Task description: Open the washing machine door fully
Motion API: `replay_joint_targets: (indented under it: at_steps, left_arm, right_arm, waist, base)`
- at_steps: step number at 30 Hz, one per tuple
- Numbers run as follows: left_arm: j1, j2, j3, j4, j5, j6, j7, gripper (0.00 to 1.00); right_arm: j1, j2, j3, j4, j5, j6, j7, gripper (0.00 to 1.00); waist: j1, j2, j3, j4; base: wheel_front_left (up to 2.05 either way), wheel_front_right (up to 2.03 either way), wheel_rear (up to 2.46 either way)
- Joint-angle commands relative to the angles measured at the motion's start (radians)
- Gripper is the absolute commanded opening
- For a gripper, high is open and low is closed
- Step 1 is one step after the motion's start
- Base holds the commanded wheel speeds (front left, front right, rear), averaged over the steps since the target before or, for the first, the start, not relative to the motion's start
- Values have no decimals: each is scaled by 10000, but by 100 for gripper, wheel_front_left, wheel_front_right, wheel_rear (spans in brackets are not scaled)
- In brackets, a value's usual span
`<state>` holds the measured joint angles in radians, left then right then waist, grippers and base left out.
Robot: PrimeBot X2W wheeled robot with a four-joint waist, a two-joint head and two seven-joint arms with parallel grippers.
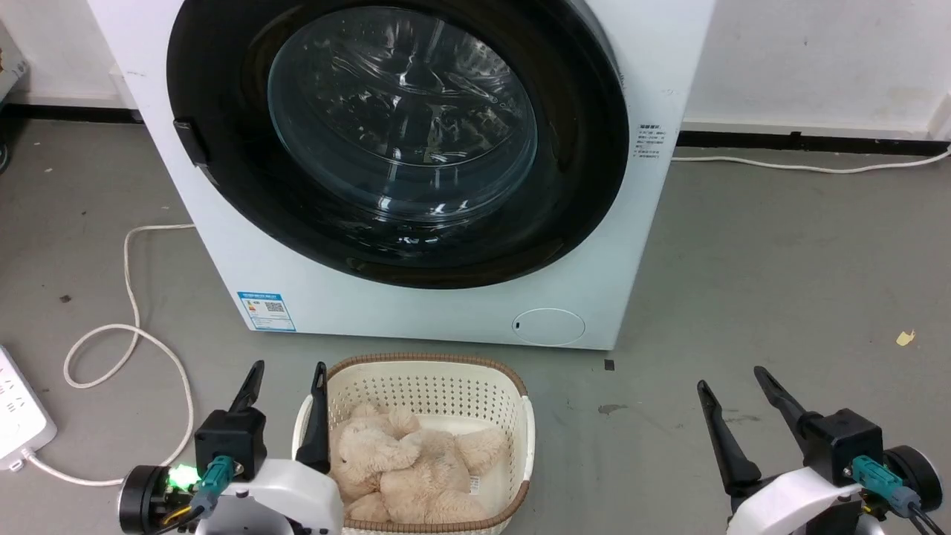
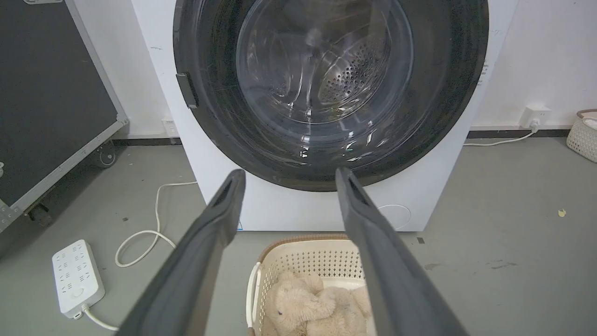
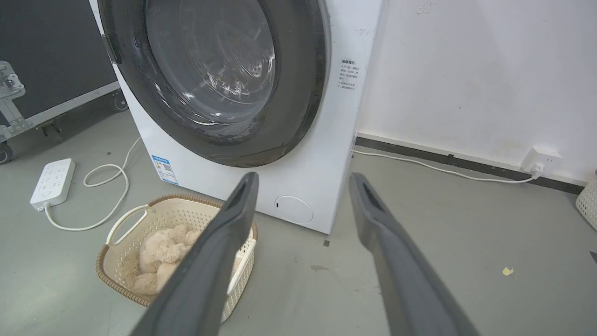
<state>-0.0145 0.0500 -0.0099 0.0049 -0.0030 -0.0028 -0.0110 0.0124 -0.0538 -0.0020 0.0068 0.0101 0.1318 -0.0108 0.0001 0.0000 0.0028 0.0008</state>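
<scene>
The washing machine (image 1: 446, 312) (image 2: 289, 210) (image 3: 317, 163) is a white boxy front-loader standing on the grey floor against a white wall. Its door (image 1: 579, 134) (image 2: 447, 93) (image 3: 298, 93), a large glossy black disc with a bulging glass window, lies flush against the front, with a small black handle tab on its left rim. My left gripper (image 1: 288, 374) (image 2: 289, 177) is open, low at the lower left, well short of the washer. My right gripper (image 1: 734, 377) (image 3: 303, 182) is open at the lower right, also apart from it.
A cream basket (image 1: 431, 371) (image 3: 126, 219) with a beige plush toy (image 1: 409, 461) sits on the floor before the washer. A white power strip (image 2: 77, 277) and looped cable (image 1: 126, 327) lie at the left. A black wheeled case (image 2: 46, 93) stands at the far left.
</scene>
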Motion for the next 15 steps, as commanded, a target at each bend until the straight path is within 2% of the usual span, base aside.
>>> replay_joint_targets:
  at_steps: [1, 15]
  left_arm:
    - [1, 0, -31, 9, -14, 42, -101, 100]
    - [-242, 1, -252, -171, -64, 150, -394, 100]
  right_arm:
    - [-17, 3, -30, -9, 92, -1, -101, 100]
    - [-552, -245, -36, -233, 31, -2, -292, 100]
  waist:
    - [0, 0, 20, 5]
    - [0, 0, 618, 149]
  base:
    - [0, 0, 0]
    - [0, 0, 0]
